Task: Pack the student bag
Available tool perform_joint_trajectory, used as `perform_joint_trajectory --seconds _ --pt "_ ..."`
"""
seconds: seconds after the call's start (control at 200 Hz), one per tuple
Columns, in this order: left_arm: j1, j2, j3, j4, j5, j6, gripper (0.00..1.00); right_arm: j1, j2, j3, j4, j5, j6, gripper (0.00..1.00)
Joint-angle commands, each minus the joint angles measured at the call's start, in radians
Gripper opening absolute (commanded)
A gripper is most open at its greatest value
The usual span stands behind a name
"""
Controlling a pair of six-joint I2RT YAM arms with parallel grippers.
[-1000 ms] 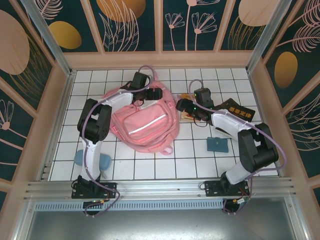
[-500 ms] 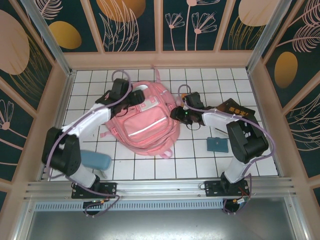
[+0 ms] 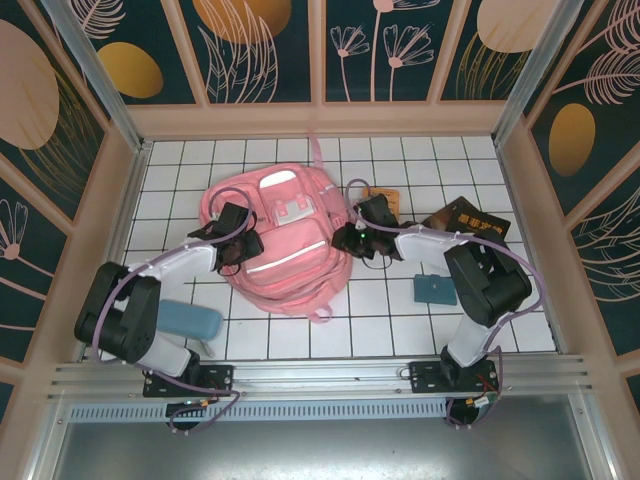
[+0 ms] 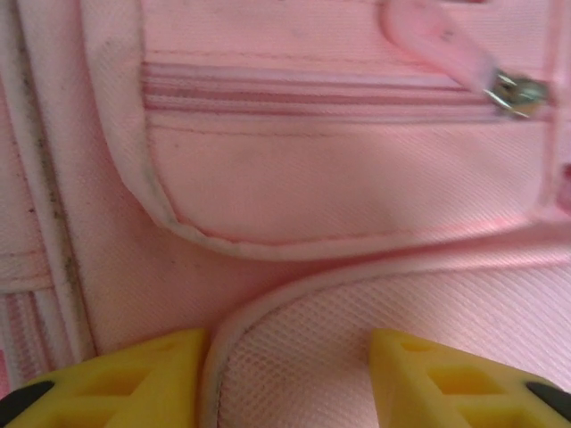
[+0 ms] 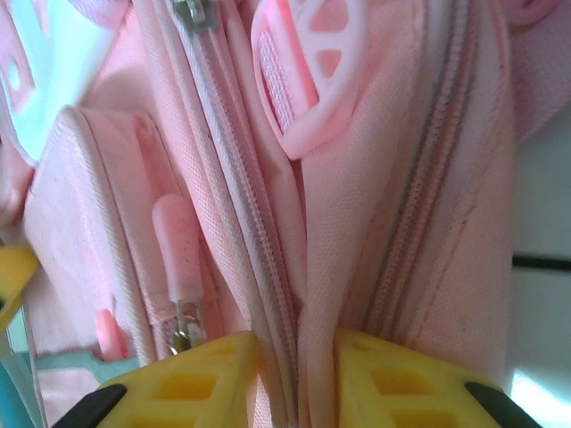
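Arms bent inward | left tool [image 4: 285,370] spread astride student bag [image 3: 296,272] pocket | right tool [image 5: 297,361] pinching its fold

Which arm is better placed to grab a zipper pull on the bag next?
Right, probably. The right gripper pinches a student bag seam with a pink zipper pull beside its finger. The left gripper straddles a pocket corner, with the metal pull farther off.

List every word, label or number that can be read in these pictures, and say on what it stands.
On the dark book: gold characters on the cover, too small to read.
On the student bag: no word, brand or number legible, not even in the close wrist views.
I can read no other text.
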State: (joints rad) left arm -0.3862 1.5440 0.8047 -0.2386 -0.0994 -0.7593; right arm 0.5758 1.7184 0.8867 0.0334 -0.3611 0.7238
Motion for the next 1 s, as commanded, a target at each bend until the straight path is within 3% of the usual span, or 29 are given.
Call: perform_joint_trajectory --seconds 0.0,0.135,0.255,0.335,0.45,0.606,0.676,0.896,0.996 --pt "0.025 0.088 0.064 0.063 0.016 0.037 0.50 0.061 -0.037 -0.060 0.055 -0.082 0.063 0.28" --pt "0.091 0.155 0.145 0.043 -0.010 0.088 0.52 0.075 -0.046 -0.077 0.132 -0.123 0.065 0.33" --pt "0.108 0.149 0.213 0.000 -0.037 0.133 0.62 0.065 -0.104 -0.032 0.043 -0.033 0.020 0.37" --pt "0.107 0.114 0.235 -0.039 -0.037 0.166 0.75 0.052 -0.158 -0.009 -0.040 0.083 -0.004 0.49" --pt "0.088 0.036 0.244 -0.111 -0.042 0.214 0.82 0.006 -0.231 -0.012 -0.125 0.235 -0.021 0.69" --pt "-0.036 -0.041 0.277 -0.215 -0.107 0.246 0.85 -0.092 -0.313 -0.056 -0.129 0.264 -0.062 0.86" --pt "-0.098 -0.042 0.299 -0.245 -0.114 0.237 0.85 -0.136 -0.338 -0.078 -0.115 0.253 -0.075 0.98" --pt "-0.332 0.068 0.422 -0.361 -0.253 0.211 0.83 -0.196 -0.387 -0.132 -0.081 0.254 -0.096 0.99" --pt "-0.425 0.161 0.508 -0.442 -0.324 0.201 0.77 -0.208 -0.388 -0.139 -0.088 0.255 -0.090 0.99"
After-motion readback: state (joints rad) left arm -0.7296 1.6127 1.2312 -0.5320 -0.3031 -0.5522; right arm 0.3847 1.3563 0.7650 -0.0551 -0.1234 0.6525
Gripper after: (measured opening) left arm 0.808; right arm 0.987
